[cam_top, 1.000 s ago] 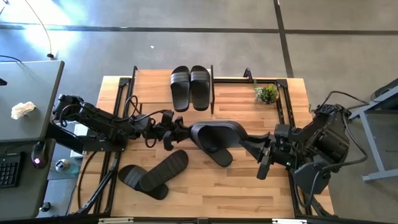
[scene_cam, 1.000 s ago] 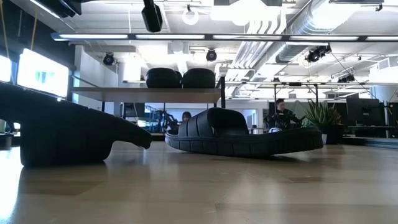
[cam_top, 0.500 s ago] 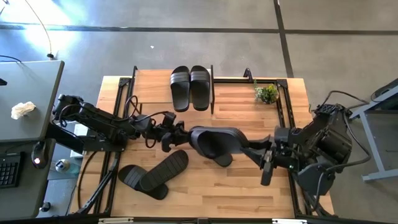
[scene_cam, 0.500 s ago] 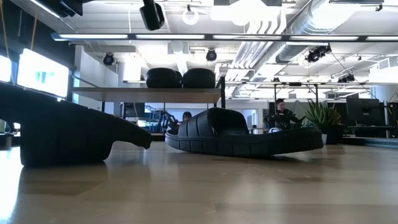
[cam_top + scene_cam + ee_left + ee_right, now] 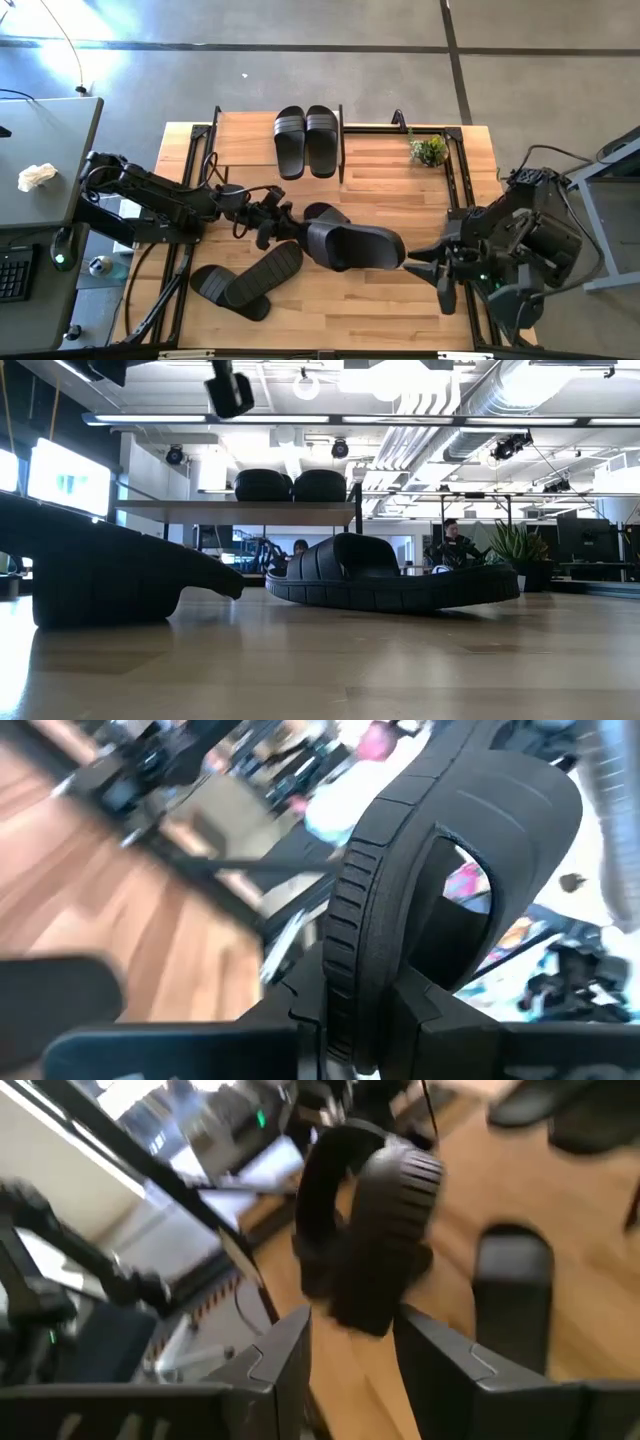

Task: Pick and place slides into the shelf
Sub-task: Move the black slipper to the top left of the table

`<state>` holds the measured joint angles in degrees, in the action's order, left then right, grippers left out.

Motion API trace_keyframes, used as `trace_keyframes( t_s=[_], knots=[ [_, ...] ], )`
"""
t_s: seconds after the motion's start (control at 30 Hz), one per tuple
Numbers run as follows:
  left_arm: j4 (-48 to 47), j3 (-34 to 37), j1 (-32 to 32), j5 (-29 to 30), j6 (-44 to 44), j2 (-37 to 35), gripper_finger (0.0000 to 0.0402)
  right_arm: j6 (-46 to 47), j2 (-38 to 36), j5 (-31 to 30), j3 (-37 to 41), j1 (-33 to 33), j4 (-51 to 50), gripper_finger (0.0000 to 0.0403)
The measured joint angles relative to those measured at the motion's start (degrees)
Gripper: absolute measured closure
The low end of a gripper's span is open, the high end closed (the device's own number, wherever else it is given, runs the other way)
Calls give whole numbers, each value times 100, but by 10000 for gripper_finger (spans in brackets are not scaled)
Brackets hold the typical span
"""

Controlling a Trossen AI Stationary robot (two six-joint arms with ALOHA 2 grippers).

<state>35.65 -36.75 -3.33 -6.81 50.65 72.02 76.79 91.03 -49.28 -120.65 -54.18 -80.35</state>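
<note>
My left gripper [image 5: 283, 228] [image 5: 350, 1010] is shut on one black slide [image 5: 352, 247], held in the air over the table's middle. My right gripper [image 5: 422, 262] [image 5: 352, 1325] stands open just past that slide's free end, toward the table's right, and touches nothing. A second slide [image 5: 322, 212] [image 5: 390, 582] lies sole-down on the table, partly under the held one. Two more slides [image 5: 245, 280] [image 5: 100, 570] lie crossed near the near left corner. The shelf [image 5: 245, 135] [image 5: 235, 511] stands at the far edge with a pair of slides [image 5: 305, 140] [image 5: 290, 485] on its top board. My left gripper pinches one end of the slide's sole [image 5: 342, 970] between its two fingers, one on each face of the sole. The fingers come in about level from the table's left, along the slide's length. The slide is lifted clear and reaches out toward the right, strap [image 5: 480, 810] beyond the fingers.
A small green plant [image 5: 428, 150] [image 5: 515, 545] stands at the far right. Black frame bars [image 5: 455, 170] run along the table's far and right sides. Bare wood [image 5: 350, 310] lies along the near edge. A person [image 5: 452, 543] sits in the room behind.
My right gripper has drawn back from the held slide's free end toward the table's right near corner. My left gripper has shifted slightly toward the near edge, and the slide's free end has swung toward the near edge. The slides on the table have stayed put.
</note>
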Motion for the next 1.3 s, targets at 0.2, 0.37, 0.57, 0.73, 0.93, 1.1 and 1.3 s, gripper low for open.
trace_keyframes(
  t_s=[0.2, 0.37, 0.57, 0.73, 0.93, 1.1, 1.3],
  knots=[
    [-971, 6, 1, -182, 40, -343, 367, 853, -1, 747, -3, -242, -874, 272],
    [-1349, 0, 0, -772, 414, -533, 367, 198, 55, 1307, 109, -229, -968, 272],
    [-2320, -265, -4, -1678, 944, -600, 367, -1383, 76, 2684, 528, 57, -963, 272],
    [-3671, -781, -4, -1919, 1178, -596, 367, -3318, 82, 3238, 917, 335, -934, 272],
    [-4269, -1153, 0, -1756, 1537, -587, 367, -5884, 279, 2884, 1015, 553, -900, 272],
    [-4486, -1152, 2, -1528, 1954, -578, 367, -7609, 608, 2094, 1015, 507, -958, 272],
    [-4653, -1150, 0, -1447, 2295, -574, 367, -9120, 935, 839, 1015, 84, -962, 272]
  ],
)
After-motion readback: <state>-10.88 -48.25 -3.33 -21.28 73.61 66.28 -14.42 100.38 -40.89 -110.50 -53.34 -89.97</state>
